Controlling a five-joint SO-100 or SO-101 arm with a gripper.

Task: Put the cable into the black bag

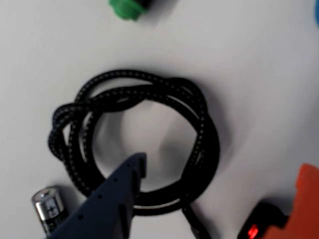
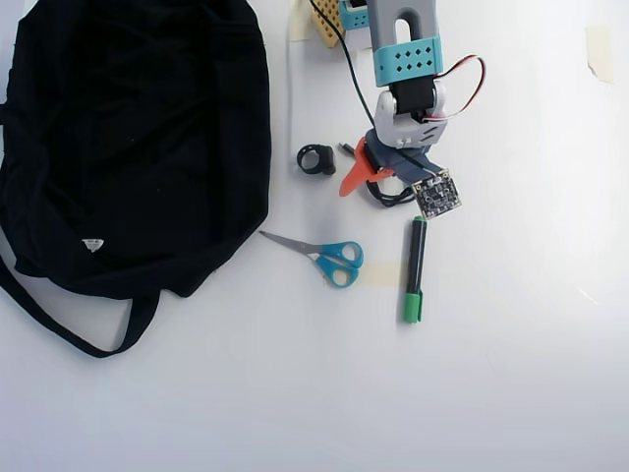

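Overhead view, left to right, landmark = black bag [image 2: 128, 138]. Bag: soft matte fabric, rounded and slumped flat, filling the upper left; a thin strap loops out below its lower edge; small pale tag on its lower left face. Nothing can be seen inside it, the mouth not being discernible.

Right of the bag, just off its edge: a small black ring-shaped part [image 2: 316, 159]. Below that and right of the bag's lower corner, scissors [image 2: 319, 256] with bare metal blades pointing toward the bag and glossy blue handles. Further right, well apart from the bag, the arm [image 2: 405, 59] comes down from the top edge: grey and teal plastic, perforated teal band, white motor block, red and black wires, a small circuit board at its lower end. Below it lies a marker [image 2: 415, 270], black barrel, green cap, roughly upright in the frame.

Cable [image 1: 144, 134]: black braided sheath with fine pale flecks, wound into a loose round coil of several turns, lying flat on the table [image 2: 511, 374], under the arm and well right of the bag, not in it. Only a short black arc shows overhead [image 2: 391, 199].

Gripper [image 1: 219, 174]: parted wide. Dark blue finger [image 1: 117, 199] tip sits over the coil's hollow centre; the orange finger [image 1: 304, 204] is outside the coil to the right. Gripping nothing.

Wrist view also shows a cylindrical metal battery [image 1: 49, 206] at lower left and a green plastic cap [image 1: 128, 7] at the top.

Surface: plain white, smooth, evenly lit.
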